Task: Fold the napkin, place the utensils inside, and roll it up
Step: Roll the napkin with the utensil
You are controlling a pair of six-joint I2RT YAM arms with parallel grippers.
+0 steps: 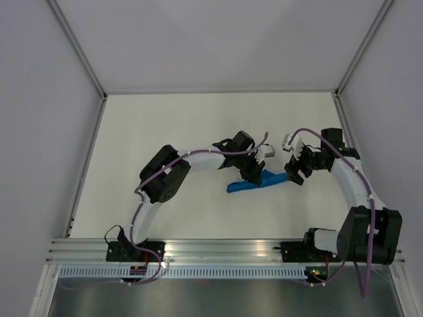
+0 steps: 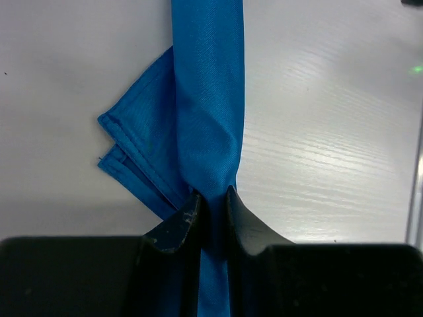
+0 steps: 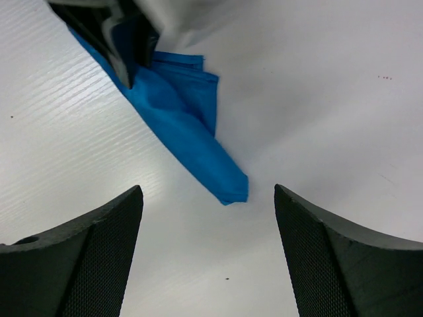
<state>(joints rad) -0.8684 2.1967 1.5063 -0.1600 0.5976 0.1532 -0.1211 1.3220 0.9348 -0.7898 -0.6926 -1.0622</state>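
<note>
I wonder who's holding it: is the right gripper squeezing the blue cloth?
No, the right gripper is wide open, with the cloth touching neither side.

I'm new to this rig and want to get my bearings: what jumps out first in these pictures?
The bright-blue napkin, rolled into a narrow strip, lies on the white table between the two arms. The left tool is shut on it partway along. The right tool stands open facing its free end; no knife shows.
</note>
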